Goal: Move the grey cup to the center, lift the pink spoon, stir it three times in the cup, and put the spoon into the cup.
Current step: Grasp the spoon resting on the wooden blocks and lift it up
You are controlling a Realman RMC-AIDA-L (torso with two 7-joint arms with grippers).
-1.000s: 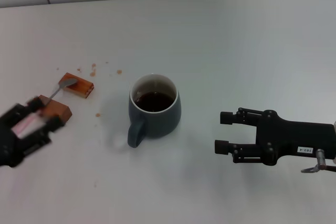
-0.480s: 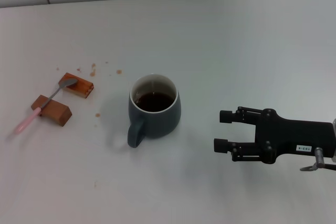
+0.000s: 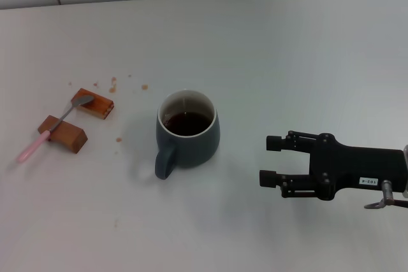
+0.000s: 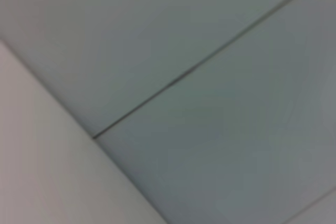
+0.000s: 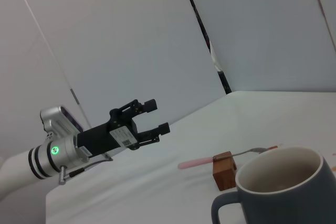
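The grey cup (image 3: 187, 133) stands near the middle of my white table (image 3: 306, 49), dark liquid inside, its loop handle turned toward me and slightly to my left. Well off to my left lies the pink spoon (image 3: 53, 128), bridged across two brown wooden blocks (image 3: 78, 120): its metal bowl rests on the farther block, its neck crosses the nearer one, and its pink handle juts out beyond it, clear of the tabletop. Brown crumbs (image 3: 115, 85) speckle the surface between blocks and cup. My right gripper (image 3: 271, 159) hovers low to the right of the cup, apart from it, fingers spread wide and pointing toward the cup, holding nothing. My left gripper (image 5: 156, 115) is outside the head view; the right wrist camera catches it raised well above the table beyond the spoon, fingers parted and empty. The left wrist camera shows only tiled wall (image 4: 210, 129) meeting the table edge
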